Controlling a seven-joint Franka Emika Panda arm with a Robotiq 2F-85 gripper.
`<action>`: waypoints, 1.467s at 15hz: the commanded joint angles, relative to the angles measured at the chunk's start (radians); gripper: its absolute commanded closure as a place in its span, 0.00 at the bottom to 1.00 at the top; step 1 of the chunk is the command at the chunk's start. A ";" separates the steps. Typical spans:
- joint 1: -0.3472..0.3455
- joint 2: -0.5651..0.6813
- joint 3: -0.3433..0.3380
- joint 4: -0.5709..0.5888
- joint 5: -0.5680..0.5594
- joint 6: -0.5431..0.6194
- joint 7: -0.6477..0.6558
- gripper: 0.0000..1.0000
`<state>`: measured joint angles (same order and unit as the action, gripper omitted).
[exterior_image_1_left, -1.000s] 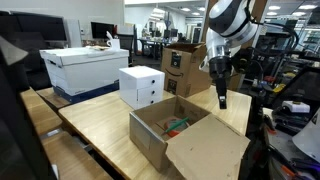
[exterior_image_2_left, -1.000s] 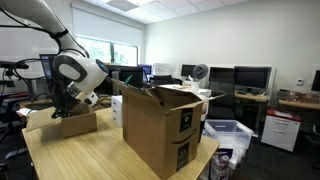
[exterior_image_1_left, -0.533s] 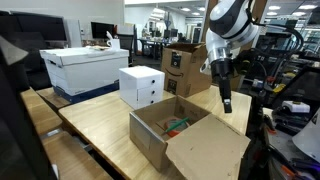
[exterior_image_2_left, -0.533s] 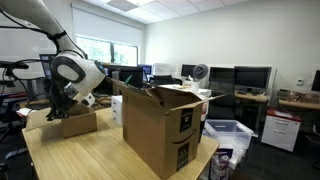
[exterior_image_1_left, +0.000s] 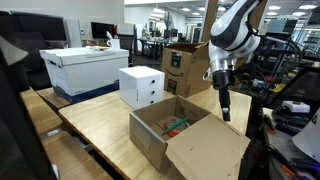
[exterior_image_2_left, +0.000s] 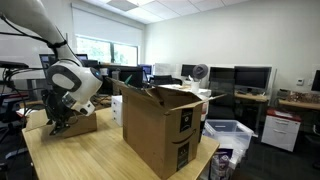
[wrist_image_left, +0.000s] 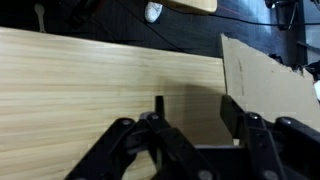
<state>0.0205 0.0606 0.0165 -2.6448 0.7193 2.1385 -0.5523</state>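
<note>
Closest to me, at the near edge of the wooden table (exterior_image_1_left: 100, 125), sits an open cardboard box (exterior_image_1_left: 150, 135) with one big flap (exterior_image_1_left: 210, 155) folded out flat toward the corner. Something red and green lies in the bottom of it, too small to make out.

Just beyond the flap, the gripper (exterior_image_1_left: 224, 108) hangs at a slant over bare wood, close to the box but not touching it. In the wrist view its two fingers stand apart with only table (wrist_image_left: 90, 80) showing between them, so it is holding nothing, and the edge of the flap (wrist_image_left: 268, 92) lies off to one side.

I'd judge the box light and fairly stiff in its walls, yet the loose flap would bend or fold if pinched. The top rim of a side wall looks like the firmer place to take hold, with one finger inside and one outside. On smooth wood it would likely slide easily.

Further back, toward the middle of the table, stands a small white box (exterior_image_1_left: 142, 86). At the far edge are a larger white box (exterior_image_1_left: 85, 66) and a brown shipping box (exterior_image_1_left: 183, 65).
</note>
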 joint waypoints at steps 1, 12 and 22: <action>0.001 0.045 0.015 -0.005 0.028 0.048 0.010 0.09; -0.012 0.129 0.045 0.005 0.048 0.052 -0.002 0.25; -0.081 0.111 0.001 0.056 0.043 -0.190 -0.078 0.94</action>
<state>-0.0350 0.1864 0.0264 -2.5916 0.7509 2.0078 -0.5812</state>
